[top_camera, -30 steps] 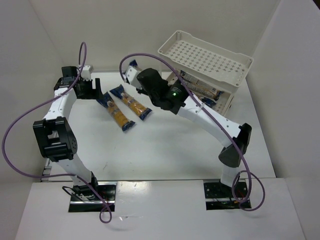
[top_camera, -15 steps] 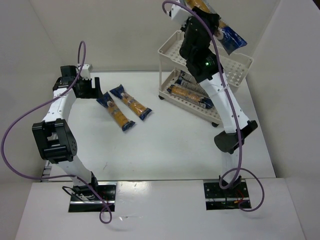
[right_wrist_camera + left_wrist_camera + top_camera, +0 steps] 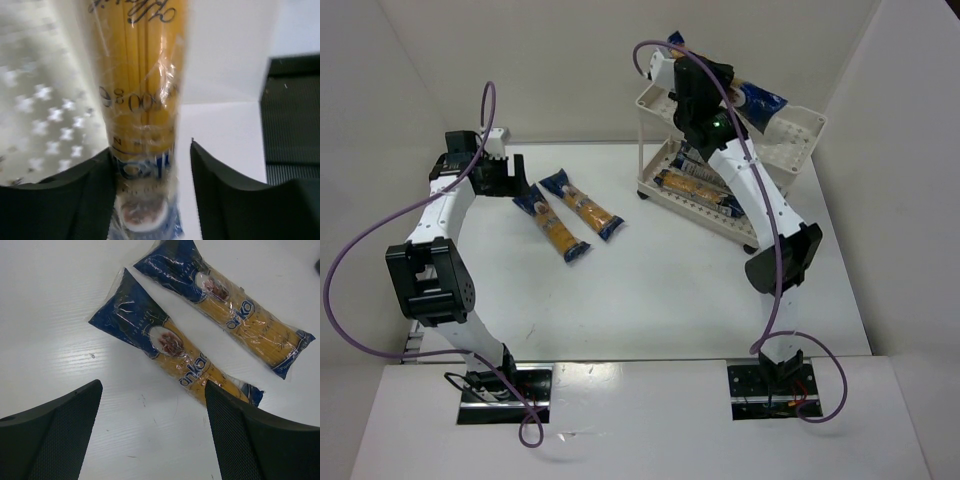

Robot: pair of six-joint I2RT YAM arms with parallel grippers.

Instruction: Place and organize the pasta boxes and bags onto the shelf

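White table (image 3: pixel 650 290), plain white walls (image 3: pixel 570 60). L gripper (image 3: pixel 152 387) wide open, empty, above two packets (image 3: pixel 165 342) on table. R gripper (image 3: pixel 150 147) clamps pasta packet (image 3: pixel 140 75) over shelf (image 3: pixel 802 137) top tray.

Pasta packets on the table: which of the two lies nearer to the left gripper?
The left-hand packet, in front of the open left gripper; the other packet lies farther right, beyond it.

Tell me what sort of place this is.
Probably a robot test booth, not a shop: bare white panels enclose a white table, purple cables loop off two bolted arms, and the only goods are pasta packets and a small cart.
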